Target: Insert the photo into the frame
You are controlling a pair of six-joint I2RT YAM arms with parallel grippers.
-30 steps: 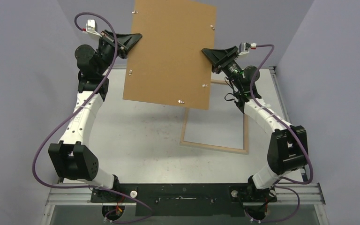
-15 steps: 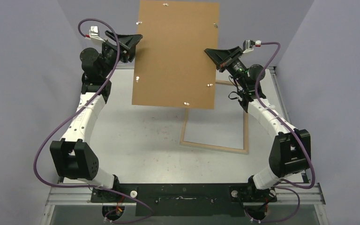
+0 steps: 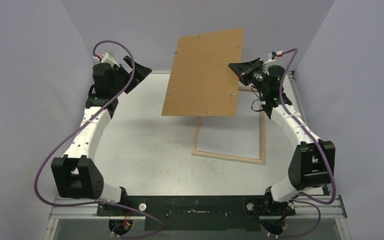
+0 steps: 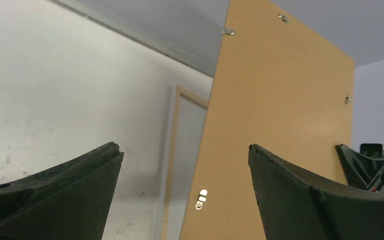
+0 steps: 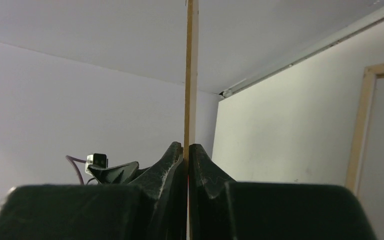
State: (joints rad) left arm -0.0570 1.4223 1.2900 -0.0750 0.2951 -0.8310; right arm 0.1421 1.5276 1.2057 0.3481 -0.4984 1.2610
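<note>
brown hardboard sheet point(image 3: 205, 75) is held up in the upper middle of the top view, clear of the tabletop point(image 3: 140, 135) and tilted, not flat. it is gripped at its right edge only, by the right pincer point(image 3: 236, 67); in the right wrist view its fingers point(image 5: 172, 160) are seen clenched on the thin board, edge-on. left pincer point(image 3: 142, 70) is spread wide with nothing in it, set apart from the sheet's left edge at upper left.

judged: the sheet is the backing, kept lifted so the frame point(image 3: 227, 157) is left uncovered for loading. the frame lies flat on the tabletop right of centre, its far end hidden under the raised sheet. the photo is not seen in any view, so its place cannot be told.

small metal clips point(image 3: 207, 112) are dotted along the sheet's edges, a likely snag against the wood rim if the sheet is lowered there. with a one-sided grip on a wide thin board, sag or swing is to be expected.

room: bare tabletop at left and centre could take the sheet. back wall point(image 3: 155, 20) and right wall point(image 3: 350, 75) are near its top corner, so margin there is judged slim.
</note>
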